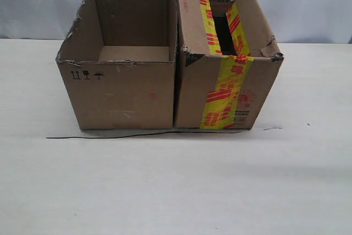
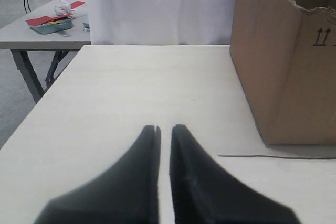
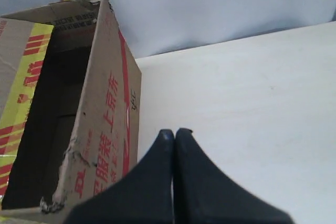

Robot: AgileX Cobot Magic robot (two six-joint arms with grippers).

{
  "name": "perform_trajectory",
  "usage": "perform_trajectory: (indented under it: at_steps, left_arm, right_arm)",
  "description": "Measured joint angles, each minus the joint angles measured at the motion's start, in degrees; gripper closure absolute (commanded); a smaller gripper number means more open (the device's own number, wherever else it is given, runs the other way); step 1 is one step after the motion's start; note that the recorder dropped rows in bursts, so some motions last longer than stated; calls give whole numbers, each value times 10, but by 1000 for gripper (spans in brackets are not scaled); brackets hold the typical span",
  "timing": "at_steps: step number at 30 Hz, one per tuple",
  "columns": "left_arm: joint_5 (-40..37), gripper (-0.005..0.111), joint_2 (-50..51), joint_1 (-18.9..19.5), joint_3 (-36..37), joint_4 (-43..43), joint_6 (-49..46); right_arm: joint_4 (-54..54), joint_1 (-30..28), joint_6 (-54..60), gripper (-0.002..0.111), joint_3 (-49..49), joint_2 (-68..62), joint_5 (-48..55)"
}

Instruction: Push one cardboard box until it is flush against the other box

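The cardboard box with yellow-and-red tape stands on the right of the table, its left wall pressed against the other box, which is plain, with a ragged rim and black symbols. Neither gripper shows in the exterior view. In the left wrist view my left gripper is shut with nothing in it, well above the table, and the plain box stands off to one side. The right gripper is shut and empty, beside the taped box's side with red characters.
A thin black wire lies on the white table along the boxes' front edges, also seen as the wire in the left wrist view. A second table carrying small items stands beyond the table's edge.
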State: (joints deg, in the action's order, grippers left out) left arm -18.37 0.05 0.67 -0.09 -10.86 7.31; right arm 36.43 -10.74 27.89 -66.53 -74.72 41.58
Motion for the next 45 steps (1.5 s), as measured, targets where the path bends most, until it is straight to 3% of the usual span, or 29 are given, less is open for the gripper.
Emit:
perform_trajectory:
  at_steps: [4, 7, 15, 25, 36, 45]
  left_arm:
    - [0, 107, 0, 0, 0, 0, 0]
    - [0, 107, 0, 0, 0, 0, 0]
    - [0, 107, 0, 0, 0, 0, 0]
    - [0, 107, 0, 0, 0, 0, 0]
    - [0, 107, 0, 0, 0, 0, 0]
    - [0, 107, 0, 0, 0, 0, 0]
  right_arm:
    - [-11, 8, -6, 108, 112, 126, -55]
    - [-40, 47, -16, 108, 183, 220, -90]
    - [-185, 192, -116, 108, 291, 416, -48]
    - [-189, 281, -136, 108, 399, 550, -58]
    - [-188, 287, -139, 108, 411, 582, -53]
    - [-237, 287, -154, 108, 509, 612, -177]
